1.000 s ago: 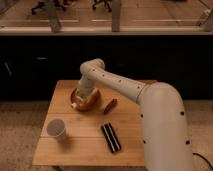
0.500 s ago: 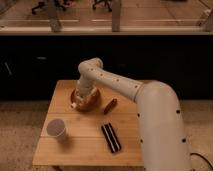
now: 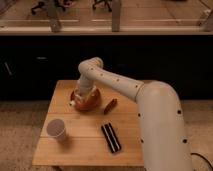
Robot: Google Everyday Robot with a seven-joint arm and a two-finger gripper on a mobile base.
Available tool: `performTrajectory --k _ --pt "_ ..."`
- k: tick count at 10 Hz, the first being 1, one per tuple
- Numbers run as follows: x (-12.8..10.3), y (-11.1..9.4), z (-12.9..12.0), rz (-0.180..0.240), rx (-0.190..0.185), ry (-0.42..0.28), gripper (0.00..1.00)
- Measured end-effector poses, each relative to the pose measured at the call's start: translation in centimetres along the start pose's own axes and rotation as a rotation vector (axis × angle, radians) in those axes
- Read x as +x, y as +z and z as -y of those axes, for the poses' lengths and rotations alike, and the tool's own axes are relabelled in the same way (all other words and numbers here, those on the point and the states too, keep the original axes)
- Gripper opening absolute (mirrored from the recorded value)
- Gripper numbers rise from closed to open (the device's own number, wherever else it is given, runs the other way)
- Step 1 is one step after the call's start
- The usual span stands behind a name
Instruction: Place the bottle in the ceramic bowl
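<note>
The glossy orange-brown ceramic bowl sits on the wooden table toward its back middle. My gripper reaches down from the white arm into the bowl, over its left part. A small pale whitish bit, probably the bottle, shows at the bowl's left rim just below the gripper; most of it is hidden by the gripper and bowl.
A white paper cup stands at the front left of the table. A reddish-brown oblong thing lies just right of the bowl. A black oblong object lies front middle. My white arm covers the table's right side.
The arm has shifted slightly; the gripper stays at the bowl, at about the same height. Other objects have not moved.
</note>
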Motion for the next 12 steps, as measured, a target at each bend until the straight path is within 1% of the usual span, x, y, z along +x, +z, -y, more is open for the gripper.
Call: performTrajectory --k 6,12 --pt "0.04 -0.18 0.18 -0.006 0.007 0.005 0.8" --pt "0.25 -0.97 0.24 0.0 0.02 0.033 0.8"
